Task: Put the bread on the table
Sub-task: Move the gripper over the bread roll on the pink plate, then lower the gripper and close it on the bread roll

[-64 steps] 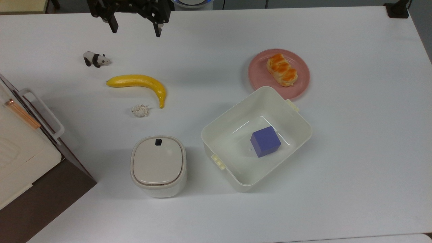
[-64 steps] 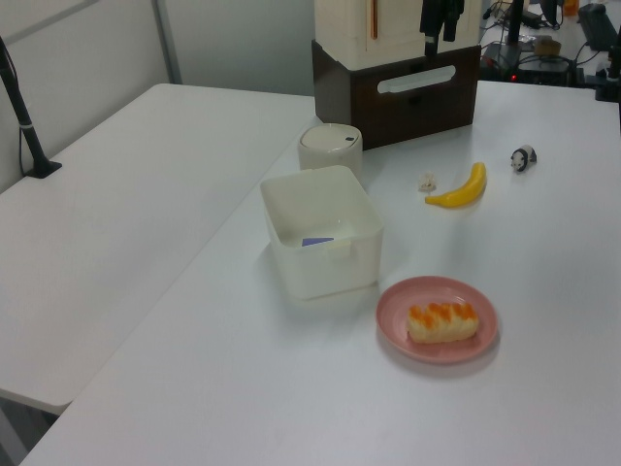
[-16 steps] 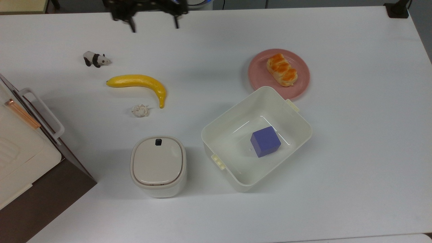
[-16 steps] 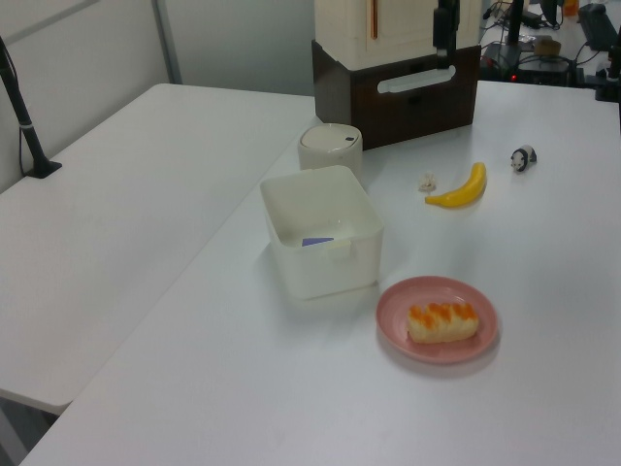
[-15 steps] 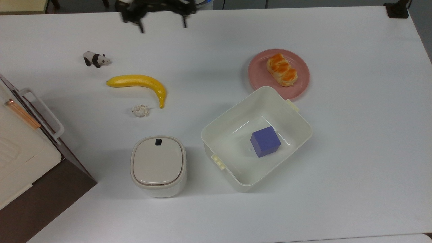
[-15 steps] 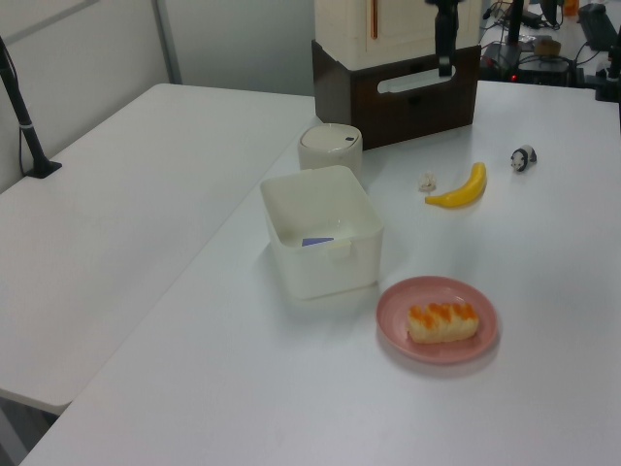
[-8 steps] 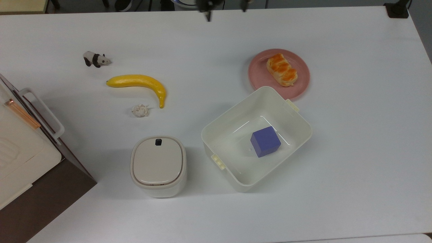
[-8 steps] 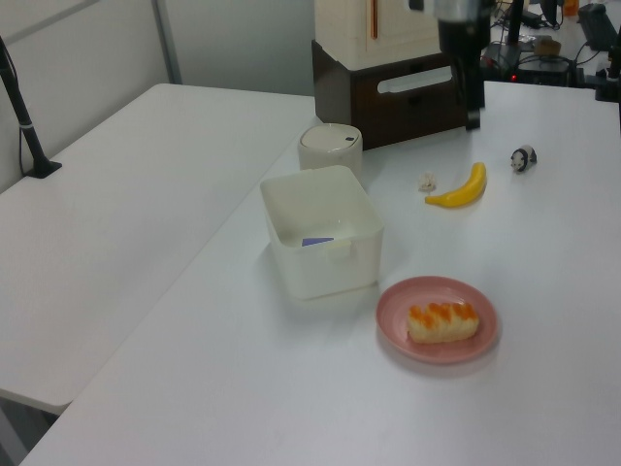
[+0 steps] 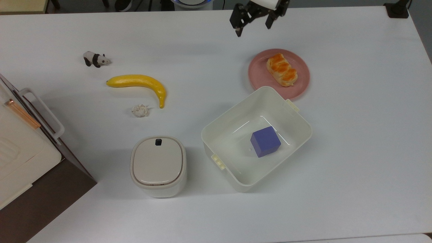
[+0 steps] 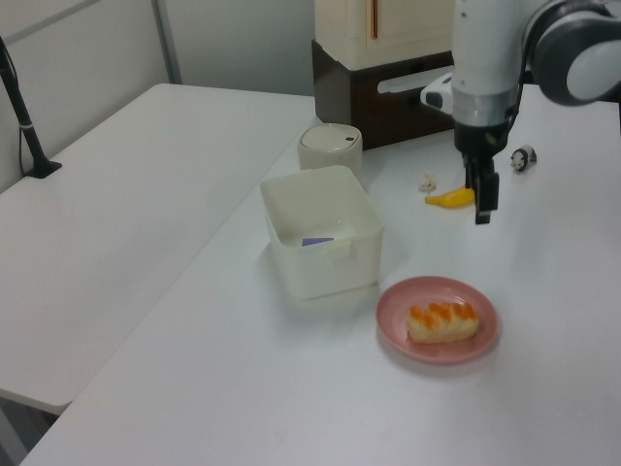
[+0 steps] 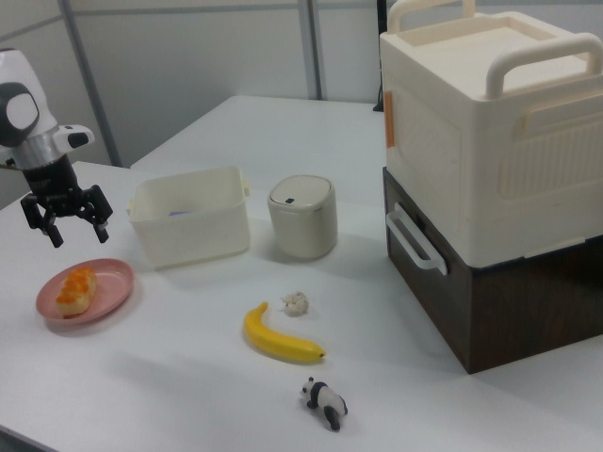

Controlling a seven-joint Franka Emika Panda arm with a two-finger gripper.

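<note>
Pink and round, one plate (image 9: 258,72) carried the single bread (image 9: 281,70), which lay on it beside the cream tub (image 9: 297,116) on the white table (image 9: 354,141). We counted one gripper (image 9: 253,26), its two fingers spread wide with nothing between them, hanging above the table near the plate but apart from the bread; in the right view it (image 11: 71,223) hovered just above the plate (image 11: 113,280) and bread (image 11: 75,287). We saw one blue cube (image 9: 265,141) inside the tub, one lidded cream canister (image 9: 158,166) next to it, one banana (image 9: 140,84), one small off-white wad (image 9: 140,110) just beside the banana's tip, and one toy panda (image 9: 96,59). One cream box with handles (image 11: 490,122) stood on one dark brown drawer unit (image 11: 499,301) at the table's edge.
</note>
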